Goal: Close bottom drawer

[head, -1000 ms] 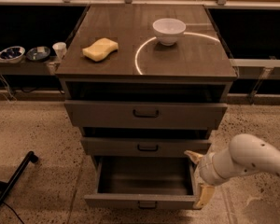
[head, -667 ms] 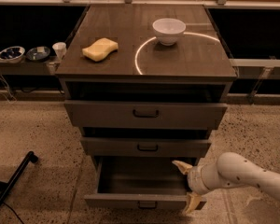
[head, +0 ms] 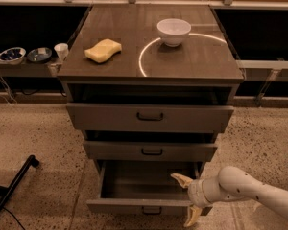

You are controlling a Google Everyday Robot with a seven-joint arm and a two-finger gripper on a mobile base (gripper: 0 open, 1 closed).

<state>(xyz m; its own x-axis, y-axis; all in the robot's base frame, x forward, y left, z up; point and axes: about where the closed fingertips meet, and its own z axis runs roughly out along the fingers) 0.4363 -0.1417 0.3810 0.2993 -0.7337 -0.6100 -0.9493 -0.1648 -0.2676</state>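
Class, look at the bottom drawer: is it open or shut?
Open. The bottom drawer is pulled out, its inside showing. The gripper is at its right front corner, fingers spread.

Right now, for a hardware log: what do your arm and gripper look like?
The gripper, at the right front of the bottom drawer, has tapered yellowish jaws on a pale collar. The arm is smooth, rounded, whitish; no cables show.

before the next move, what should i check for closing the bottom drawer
1. bottom drawer pulled out, ready to push: ok
2. Its inside free of loose items: ok, looks bare
3. end effector at the front's right end, fingers open: ok
4. Firm contact with the drawer front: cannot tell
5. Upper finger clear of the drawer's inside: not ok, it seems to reach over the front edge
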